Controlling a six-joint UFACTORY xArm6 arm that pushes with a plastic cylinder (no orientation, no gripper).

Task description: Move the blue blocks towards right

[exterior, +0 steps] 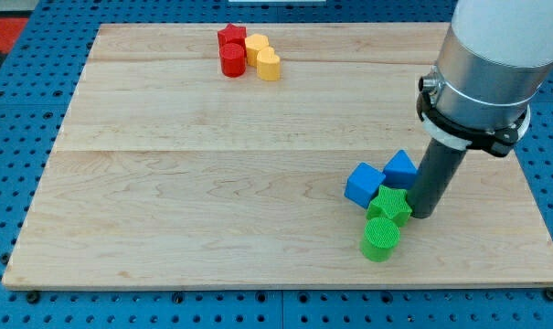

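Observation:
Two blue blocks lie at the view's lower right: a blue cube (363,185) and a second blue block (400,169) just up and right of it, touching. A green star (390,206) sits right below them, and a green cylinder (380,238) below the star. My tip (423,214) rests on the wooden board (212,183), just right of the green star and below right of the second blue block, close to both.
At the view's top, a red star (231,37), a red cylinder (232,60), a yellow block (256,47) and a yellow heart (269,66) cluster together. The arm's wide grey body (491,64) hangs over the board's upper right. Blue pegboard surrounds the board.

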